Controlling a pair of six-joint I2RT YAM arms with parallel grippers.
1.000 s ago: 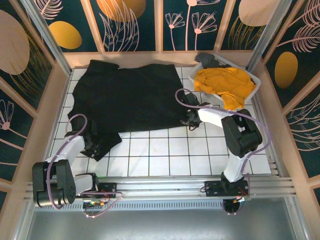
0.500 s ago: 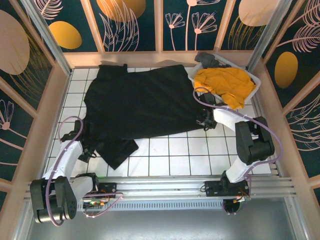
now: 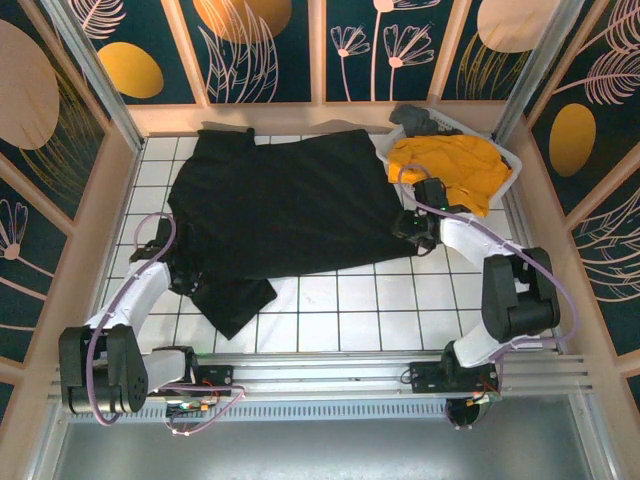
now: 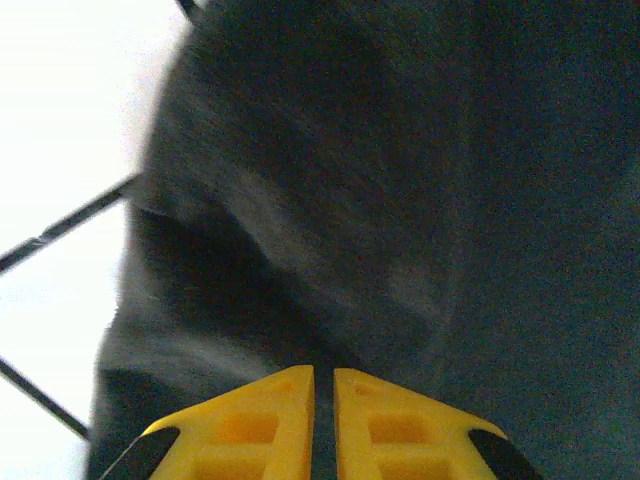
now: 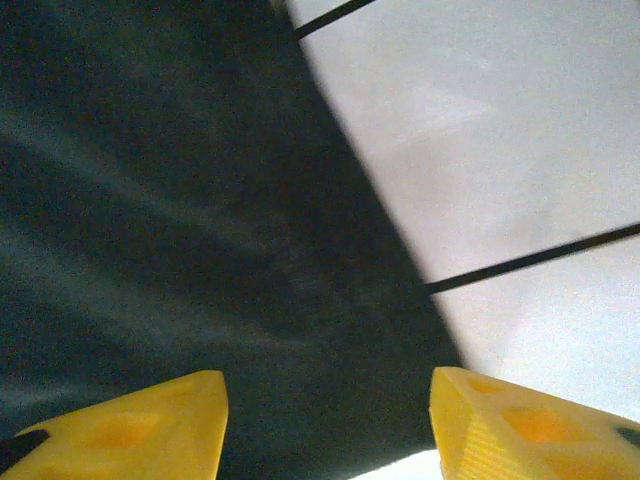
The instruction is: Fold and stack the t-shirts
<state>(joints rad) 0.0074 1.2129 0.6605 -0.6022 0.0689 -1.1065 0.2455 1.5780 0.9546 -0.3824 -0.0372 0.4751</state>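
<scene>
From above, the black t-shirt (image 3: 280, 210) lies spread over the tiled table (image 3: 340, 310), its near-left corner rumpled. The mustard-yellow t-shirt (image 3: 455, 165) is heaped in the white basket (image 3: 512, 165). The left gripper (image 3: 172, 272) sits at the black shirt's left edge and the right gripper (image 3: 408, 226) at its right edge. The left wrist camera shows yellow fingers (image 4: 270, 415) pressed nearly together, empty above the black cloth. The right wrist camera shows fingers (image 5: 120, 425) spread wide over the shirt's hem. The cloth looks light and limp, so it is best gripped at hems or corners.
</scene>
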